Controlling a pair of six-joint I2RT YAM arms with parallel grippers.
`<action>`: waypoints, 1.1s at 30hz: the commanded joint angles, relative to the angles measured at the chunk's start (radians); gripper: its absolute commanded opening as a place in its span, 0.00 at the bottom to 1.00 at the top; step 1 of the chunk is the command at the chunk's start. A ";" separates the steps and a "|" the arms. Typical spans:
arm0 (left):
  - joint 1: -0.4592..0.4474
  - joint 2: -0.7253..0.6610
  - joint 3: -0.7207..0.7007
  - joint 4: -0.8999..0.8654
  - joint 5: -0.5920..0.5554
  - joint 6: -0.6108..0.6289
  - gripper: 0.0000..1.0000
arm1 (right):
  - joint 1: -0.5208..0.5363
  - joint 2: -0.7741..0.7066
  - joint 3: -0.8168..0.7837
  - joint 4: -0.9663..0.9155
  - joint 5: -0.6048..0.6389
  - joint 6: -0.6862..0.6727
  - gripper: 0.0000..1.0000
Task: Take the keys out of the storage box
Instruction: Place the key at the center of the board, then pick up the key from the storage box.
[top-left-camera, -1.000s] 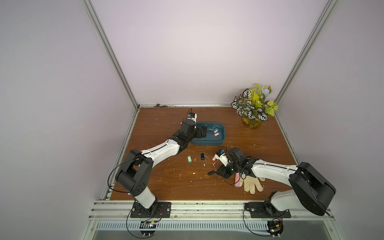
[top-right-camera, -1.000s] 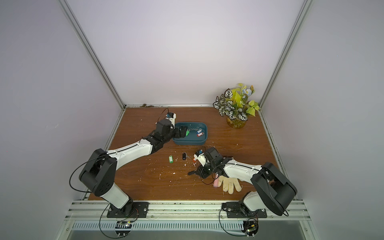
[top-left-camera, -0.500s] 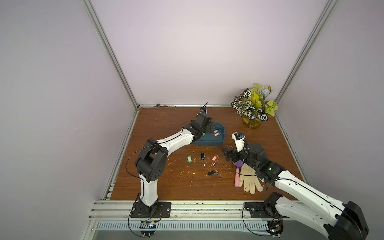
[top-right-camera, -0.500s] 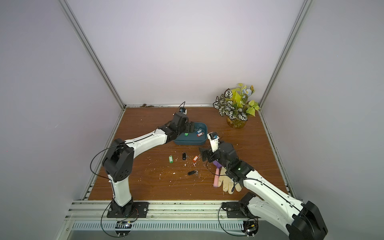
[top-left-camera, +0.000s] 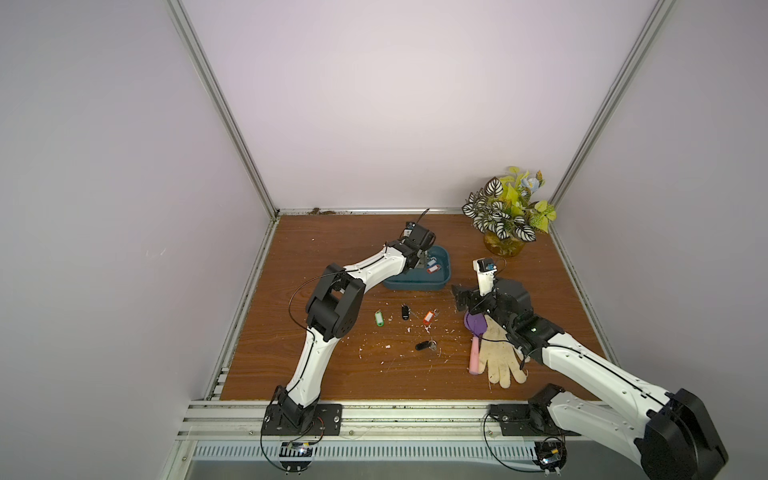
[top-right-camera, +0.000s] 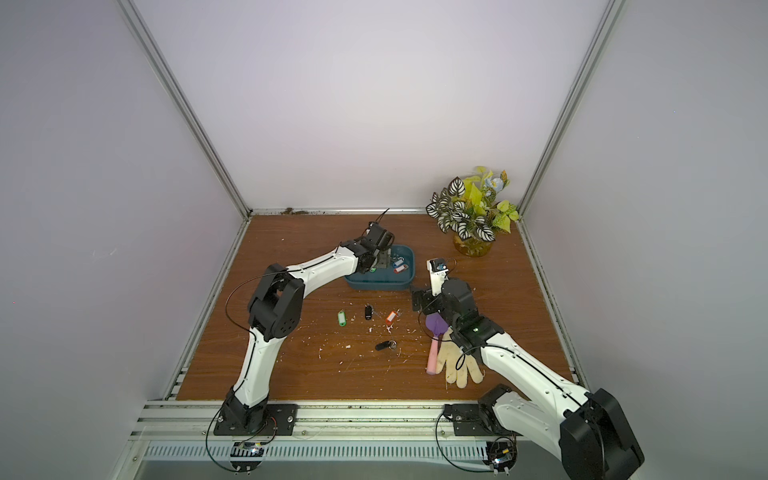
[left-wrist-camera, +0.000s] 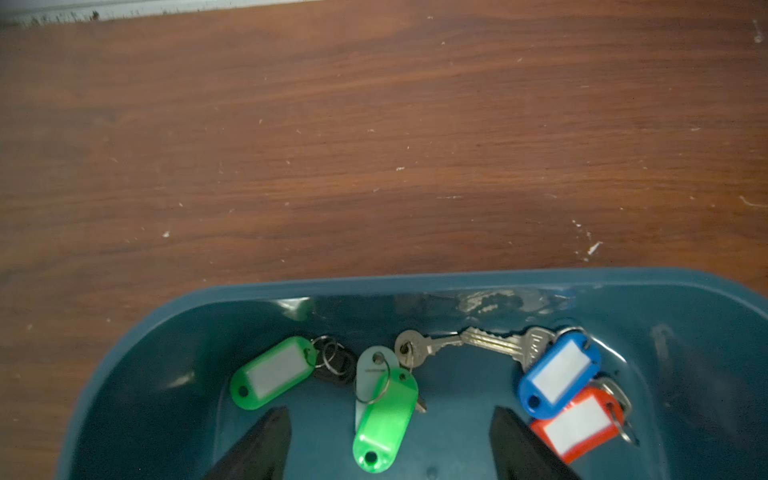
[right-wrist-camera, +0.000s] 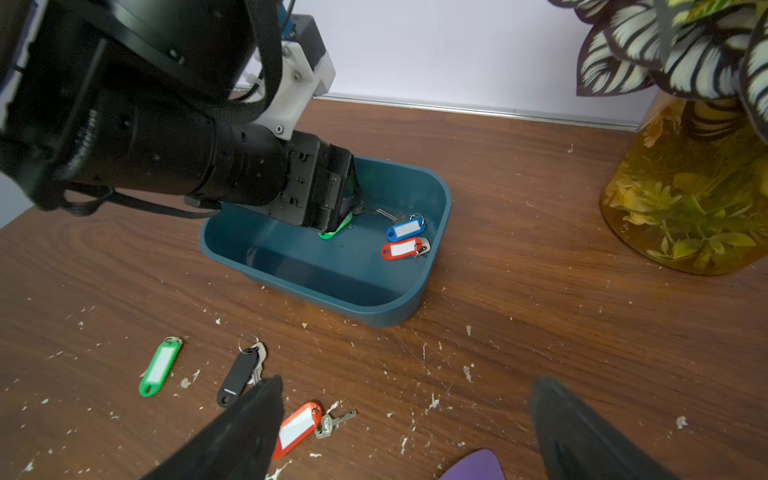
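The storage box (top-left-camera: 415, 286) (top-right-camera: 378, 284) is a shallow teal tray at mid-table. My left gripper (left-wrist-camera: 389, 411) (top-left-camera: 422, 261) reaches down into it, open. Its fingers (left-wrist-camera: 266, 444) stand on either side of a green-tagged key (left-wrist-camera: 384, 419) without touching it. Also in the box (left-wrist-camera: 457, 278) lie another green tag (left-wrist-camera: 272, 372), a blue tag (left-wrist-camera: 559, 376) and a red tag (left-wrist-camera: 577, 424). My right gripper (right-wrist-camera: 407, 432) (top-left-camera: 461, 297) hovers open and empty in front of the box's right end. On the table lie green (top-left-camera: 378, 318), black (top-left-camera: 405, 311), orange (top-left-camera: 428, 318) and black (top-left-camera: 424, 345) tagged keys.
A purple-and-pink trowel (top-left-camera: 474, 338) and a cream glove (top-left-camera: 500, 359) lie under my right forearm. A potted plant in an amber pot (top-left-camera: 503, 245) stands at the back right. Pale debris is scattered over the wooden table (top-left-camera: 332, 374).
My right gripper opened, left a black-tagged key on the table, and lifted back to the right. My left gripper moved right inside the box and its jaws have narrowed around a green tag.
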 joint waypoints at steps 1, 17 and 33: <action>-0.007 0.028 0.043 -0.057 -0.013 -0.031 0.70 | -0.016 0.021 0.008 0.057 -0.030 0.004 1.00; 0.036 0.105 0.107 -0.065 0.065 -0.002 0.44 | -0.071 0.092 0.025 0.086 -0.101 0.011 1.00; 0.046 0.159 0.185 -0.083 0.092 0.035 0.25 | -0.085 0.122 0.028 0.106 -0.124 0.010 0.99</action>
